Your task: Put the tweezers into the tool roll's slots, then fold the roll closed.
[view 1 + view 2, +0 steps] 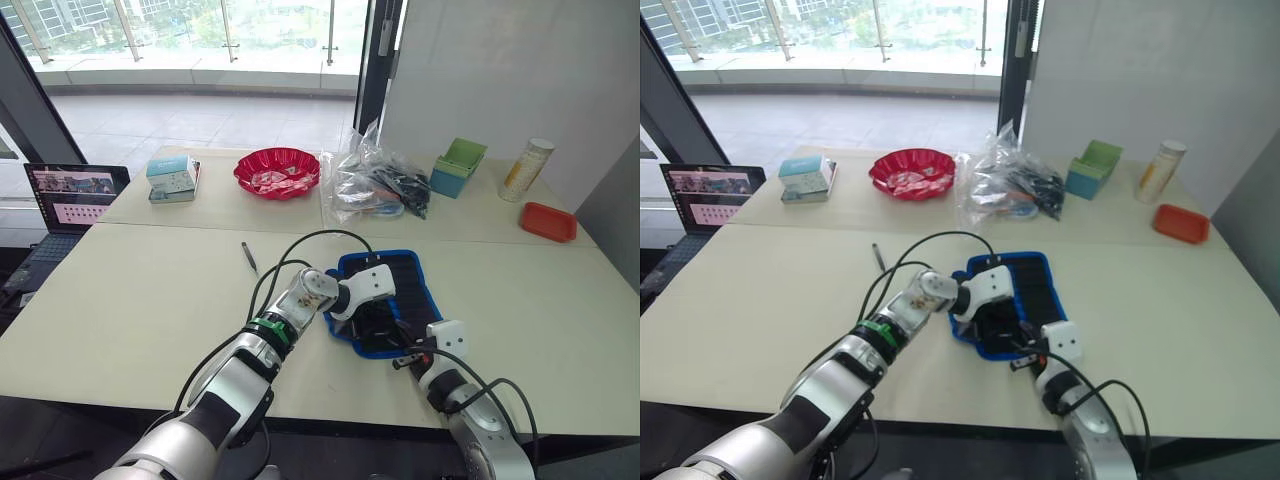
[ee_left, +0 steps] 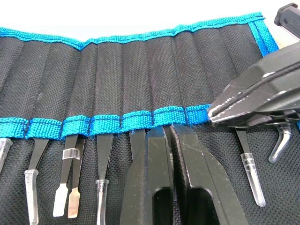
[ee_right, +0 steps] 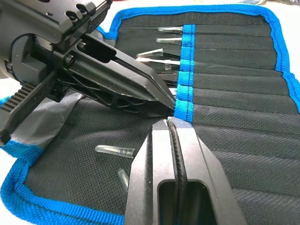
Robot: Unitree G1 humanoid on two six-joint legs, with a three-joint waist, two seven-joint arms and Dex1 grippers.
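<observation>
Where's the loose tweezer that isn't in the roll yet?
In the left eye view, one tweezer lies alone on the near table, left of the open tool roll and beyond the left arm.

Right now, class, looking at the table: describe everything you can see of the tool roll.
The tool roll is black woven fabric with bright blue edging, lying open and flat near the table's front edge. A blue band crosses its inner face above a row of narrow slots. Several tweezers sit in them, clear-capped tips showing. The left gripper and right gripper, both shut, meet at that band.
</observation>
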